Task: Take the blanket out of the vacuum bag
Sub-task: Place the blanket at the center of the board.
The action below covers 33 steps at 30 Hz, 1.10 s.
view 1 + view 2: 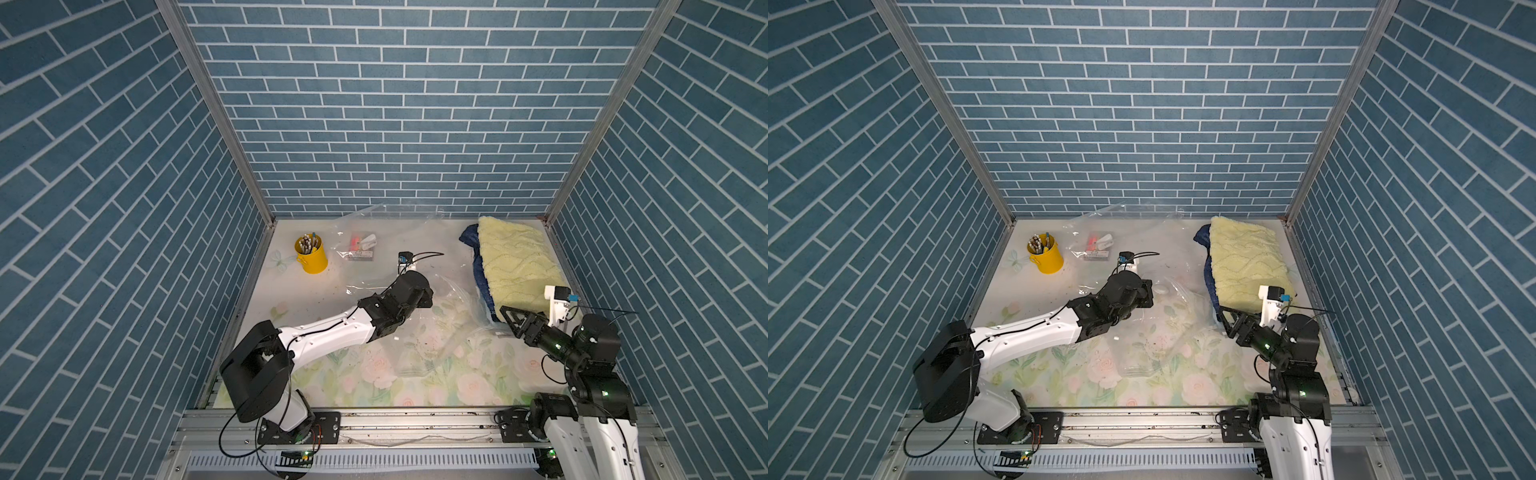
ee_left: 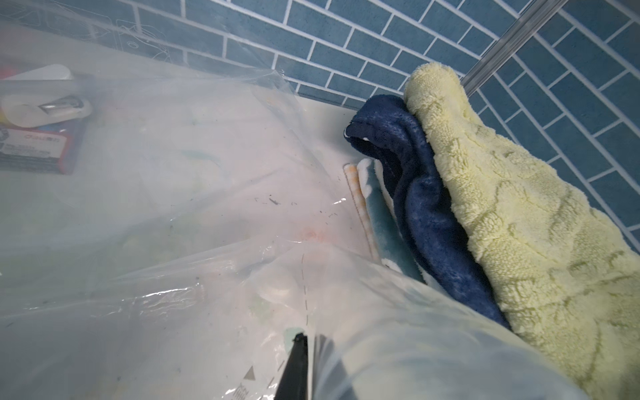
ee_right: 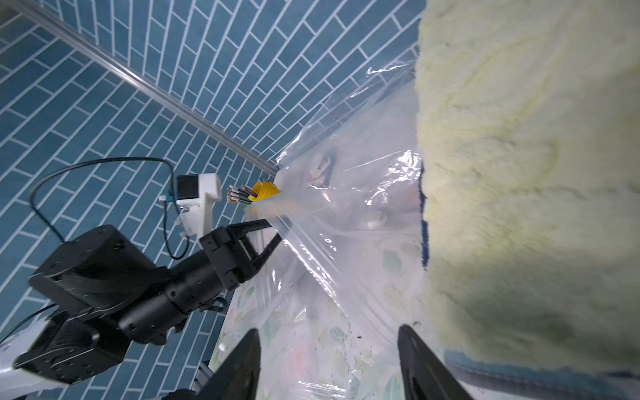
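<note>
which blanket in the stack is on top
The pale yellow blanket is on top. The navy one lies under it, and a teal-and-white one shows at the bottom.

Glossy clear plastic vacuum bag [image 2: 166,304]; fluffy cloth blanket [image 2: 519,225]

Both top views look down from high over the near edge toward the far wall [image 1: 407,124], sharing the whole table [image 1: 291,299]; the left wrist camera, close over the vacuum bag [image 2: 173,214], faces the blanket [image 2: 519,225] far right; the right wrist camera, beside that blanket, faces left.
</note>
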### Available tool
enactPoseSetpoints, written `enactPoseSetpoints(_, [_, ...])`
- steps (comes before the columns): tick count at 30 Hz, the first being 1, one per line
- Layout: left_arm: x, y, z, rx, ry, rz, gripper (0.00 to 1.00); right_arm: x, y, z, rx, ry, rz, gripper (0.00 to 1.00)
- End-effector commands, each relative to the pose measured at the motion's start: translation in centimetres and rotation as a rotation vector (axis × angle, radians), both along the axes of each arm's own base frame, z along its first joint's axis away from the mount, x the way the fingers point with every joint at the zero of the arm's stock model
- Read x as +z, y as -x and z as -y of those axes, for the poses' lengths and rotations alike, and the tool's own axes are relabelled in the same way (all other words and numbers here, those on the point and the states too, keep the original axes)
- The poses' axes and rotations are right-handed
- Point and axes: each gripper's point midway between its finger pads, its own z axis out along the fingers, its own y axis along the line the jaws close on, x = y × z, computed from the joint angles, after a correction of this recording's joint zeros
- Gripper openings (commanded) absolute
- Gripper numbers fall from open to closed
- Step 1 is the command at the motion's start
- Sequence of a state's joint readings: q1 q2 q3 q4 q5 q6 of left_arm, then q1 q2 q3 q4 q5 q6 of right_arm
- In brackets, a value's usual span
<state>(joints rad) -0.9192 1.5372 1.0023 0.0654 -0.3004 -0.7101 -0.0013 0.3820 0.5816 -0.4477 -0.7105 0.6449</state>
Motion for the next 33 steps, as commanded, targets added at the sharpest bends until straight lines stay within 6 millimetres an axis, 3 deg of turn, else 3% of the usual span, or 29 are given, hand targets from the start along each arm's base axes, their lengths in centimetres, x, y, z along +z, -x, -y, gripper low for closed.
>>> enactPoseSetpoints(1, [-1.2, 0.0, -0.9, 0.049, -0.025, -0.014, 0.12, -0.1, 0.2, -1.0, 0.080, 0.026, 0.007, 0.63])
enactPoseSetpoints(13, [-0.3, -0.7, 1.2, 0.002, -0.015, 0.002, 0.13, -1.0, -3.2, -1.4, 0.104, 0.065, -0.084, 0.62])
enactPoseSetpoints(19, [0.4, 0.0, 1.4, -0.045, 0.007, 0.014, 0.14, 2.0, -3.2, -1.2, 0.075, 0.055, -0.048, 0.56])
enactPoseSetpoints(25, [1.1, 1.4, 0.4, -0.083, 0.023, 0.033, 0.15, 7.4, -3.2, -0.4, 0.034, 0.103, 0.048, 0.54])
enactPoseSetpoints(30, [0.8, 2.5, -1.2, -0.083, 0.034, 0.055, 0.16, 10.5, -6.5, 1.3, -0.068, 0.208, 0.091, 0.55])
enactPoseSetpoints(33, [0.0, 2.9, -2.2, -0.080, -0.005, 0.049, 0.16, 9.4, -9.7, 3.2, -0.171, 0.302, 0.071, 0.57])
